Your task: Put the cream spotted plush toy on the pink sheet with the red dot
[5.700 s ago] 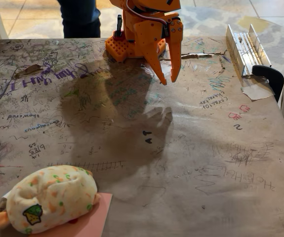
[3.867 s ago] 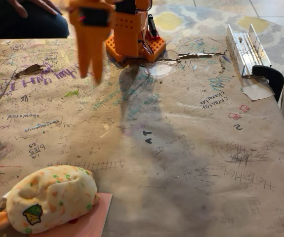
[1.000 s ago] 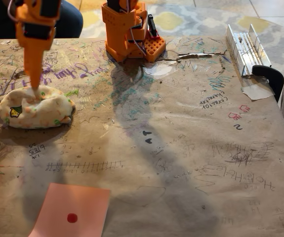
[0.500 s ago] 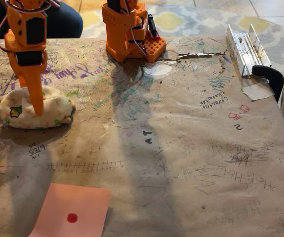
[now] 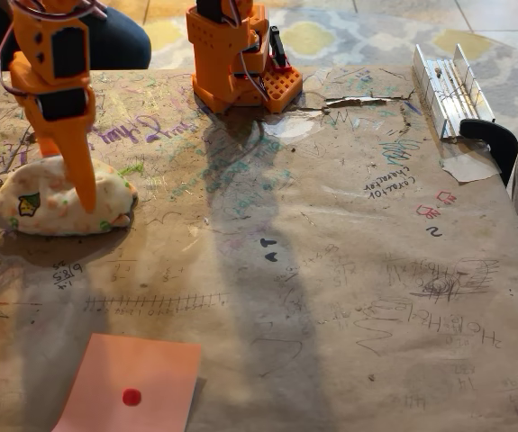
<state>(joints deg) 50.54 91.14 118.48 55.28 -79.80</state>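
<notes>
Fixed view: cream spotted plush toy (image 5: 56, 200) lies on the desk (image 5: 349, 270) near its left edge, about mid-depth, orange nub pointing at the left edge, small green-yellow patch facing the camera; orange gripper (image 5: 86, 193) comes down over the toy from above, front finger (image 5: 80, 166) overlapping the toy's middle, tip low on its body; second finger partly hidden behind the first, so cannot tell whether the jaws are open, closed or gripping the toy; toy looks to be resting on the desk surface; pink sheet with the red dot (image 5: 132, 385) lies flat at the front edge of the desk, left of centre, well apart from the toy, dot near the sheet's middle; orange arm base (image 5: 231, 54) stands at the far edge, centre-left; desk surface is brown paper covered in scribbles; metal rail piece (image 5: 448, 85) at the far right corner, black clamp (image 5: 493, 139) just in front of it at the right edge; person's dark-clothed leg (image 5: 119, 40) behind the far left edge.
</notes>
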